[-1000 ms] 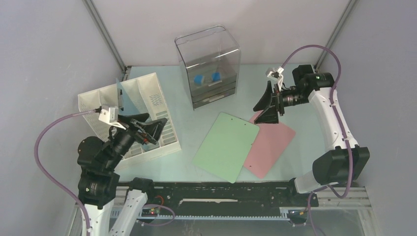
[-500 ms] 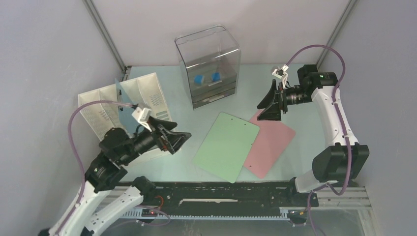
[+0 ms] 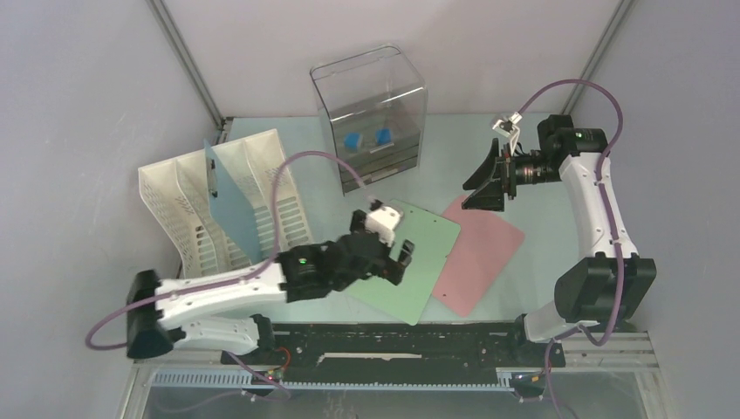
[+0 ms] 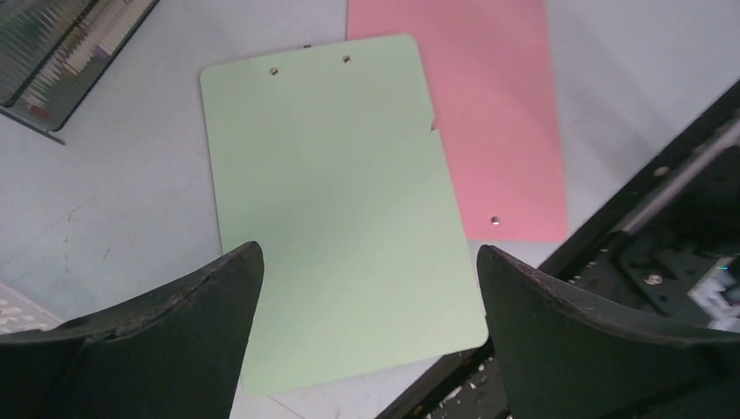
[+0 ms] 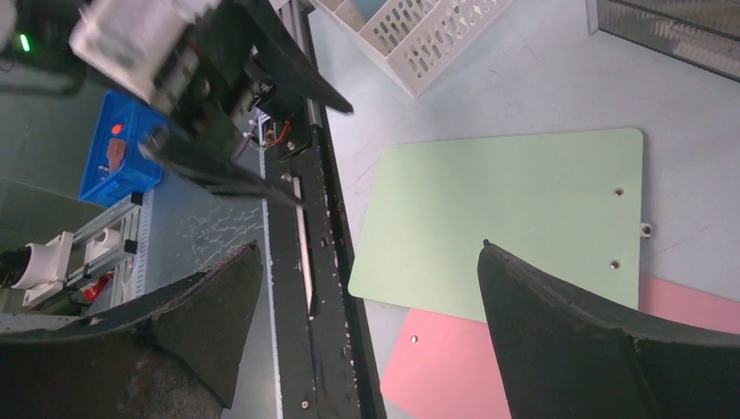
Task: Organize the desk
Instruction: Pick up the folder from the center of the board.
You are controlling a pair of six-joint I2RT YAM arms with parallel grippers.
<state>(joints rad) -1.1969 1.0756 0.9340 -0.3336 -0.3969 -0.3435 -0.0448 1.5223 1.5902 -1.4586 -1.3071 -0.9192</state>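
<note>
Left claw [image 3: 397, 256] gapes above green board [image 3: 429, 243], which overlaps pink board [image 3: 482, 257] on the desk [image 3: 323, 199]; right claw [image 3: 480, 183] gapes empty, aloft. Rack [image 3: 185, 211], drawer box [image 3: 371, 113] behind.

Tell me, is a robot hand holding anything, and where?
No. The left gripper is open above the green board, the right gripper open too; neither holds anything.

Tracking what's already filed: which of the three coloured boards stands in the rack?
The blue board, standing on edge in the white file rack; the green board and pink board lie flat on the desk, green overlapping pink.
</note>
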